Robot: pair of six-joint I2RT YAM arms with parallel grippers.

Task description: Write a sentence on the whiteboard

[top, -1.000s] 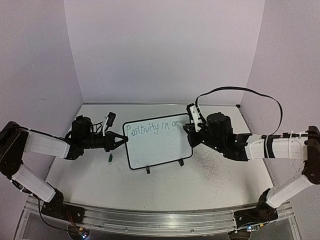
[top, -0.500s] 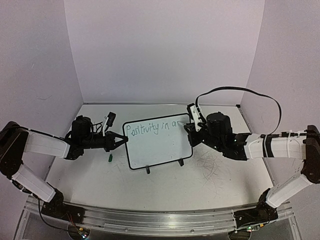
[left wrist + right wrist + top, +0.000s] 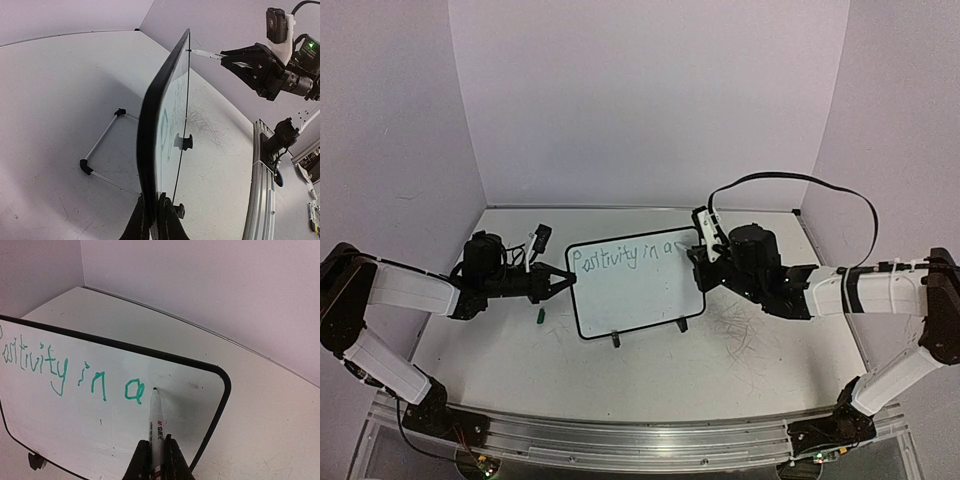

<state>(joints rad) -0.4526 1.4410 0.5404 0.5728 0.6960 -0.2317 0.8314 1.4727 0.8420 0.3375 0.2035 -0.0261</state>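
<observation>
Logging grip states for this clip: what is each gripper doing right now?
Left gripper: closed on the edge of the whiteboard.
Right gripper: closed on the marker, its tip at the board.

Whiteboard [image 3: 70, 435]: smooth glossy white face, black plastic-looking rim. Wire stand [image 3: 101, 139]: thin bright metal, black end caps. Marker [image 3: 155, 420]: smooth white plastic barrel. Table [image 3: 740, 365]: matt white, scuffed grey.

whiteboard [image 3: 632, 300]: white, black rim | sentence [image 3: 625, 256]: green | marker [image 3: 156, 426]: white, red lettering | tabletop [image 3: 520, 352]: white, grey scribbles
</observation>
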